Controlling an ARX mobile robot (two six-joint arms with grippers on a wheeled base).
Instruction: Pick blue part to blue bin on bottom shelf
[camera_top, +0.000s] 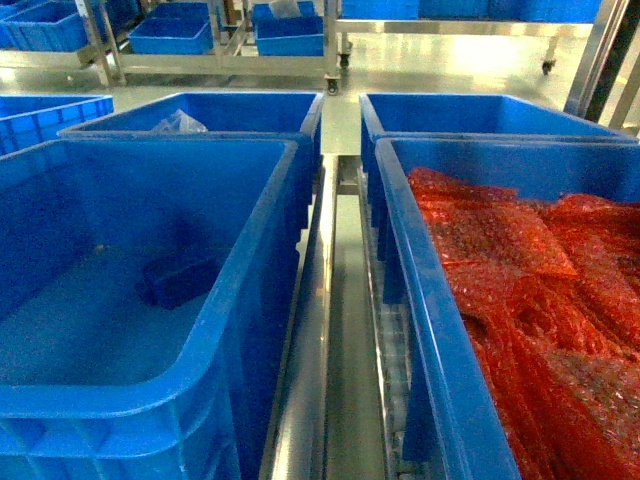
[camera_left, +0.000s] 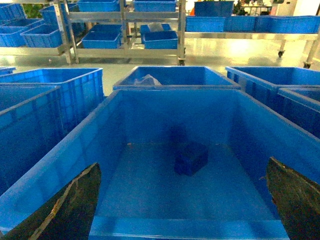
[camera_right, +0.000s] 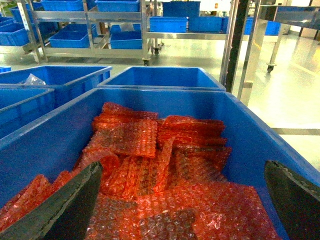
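The blue part (camera_top: 180, 278) is a small dark block lying on the floor of the blue bin (camera_top: 262, 250), the big deep crate on the left. In the left wrist view the blue part (camera_left: 191, 157) rests near the middle of the blue bin's floor (camera_left: 150, 200), toward the far wall. My left gripper (camera_left: 182, 162) hangs open above the bin's near rim, with its dark fingers (camera_left: 75, 205) wide apart and holding nothing. Over the neighbouring crate my right gripper (camera_right: 182, 163) is open and empty too. Neither gripper shows in the head view.
The crate on the right (camera_top: 420, 300) is filled with red bubble-wrap bags (camera_right: 150, 165). A metal rail (camera_top: 315, 330) runs between the two crates. More blue crates (camera_top: 230, 110) stand behind, one holding a clear bag (camera_top: 178, 123). Metal shelving with bins (camera_left: 125, 30) lines the far side.
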